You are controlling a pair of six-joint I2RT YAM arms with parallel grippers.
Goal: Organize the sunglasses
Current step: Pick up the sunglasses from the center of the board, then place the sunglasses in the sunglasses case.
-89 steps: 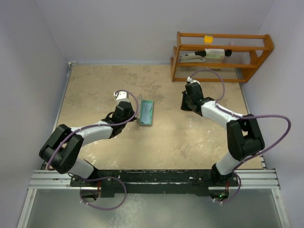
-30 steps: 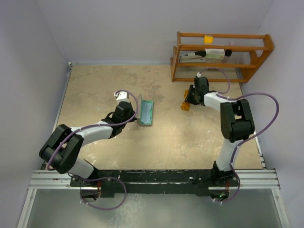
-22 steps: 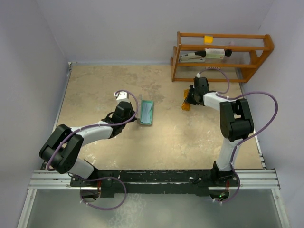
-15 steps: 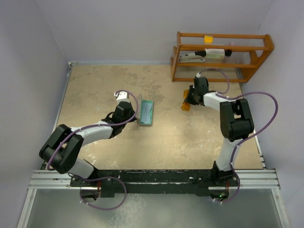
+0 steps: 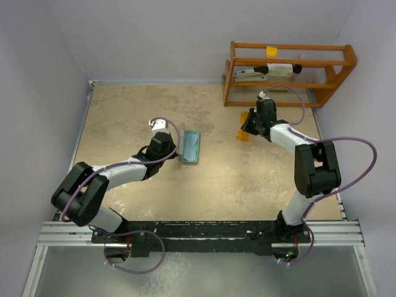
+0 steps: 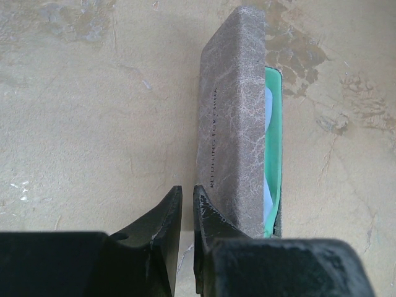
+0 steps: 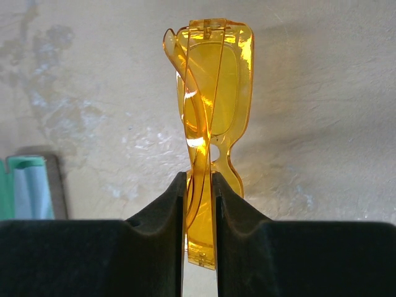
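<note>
Firmly, right gripper (image 7: 199, 180) pinches sunglasses (image 7: 215, 80) (folded, amber); left gripper (image 6: 185, 193) nearly closed beside case (image 6: 232, 111).

top: overhead, whole table (image 5: 124, 111) | wrists: close, low, angled down (both catch the case (image 6: 232, 124))

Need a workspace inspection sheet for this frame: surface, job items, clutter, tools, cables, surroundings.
Surface: beige mottled table, darker patches, no spill seen.
Job's things: orange sunglasses folded, clamped upright; grey case open, green lining, light blue cloth inside.
Clutter: wooden rack at far right, small items on it.
Grippers: right tool shut on sunglasses; left tool jaws nearly together, nothing seen between, beside case.
Cables: purple cables loop off both arms, no snag seen.
Surroundings: plain pale walls; nothing else seen.
</note>
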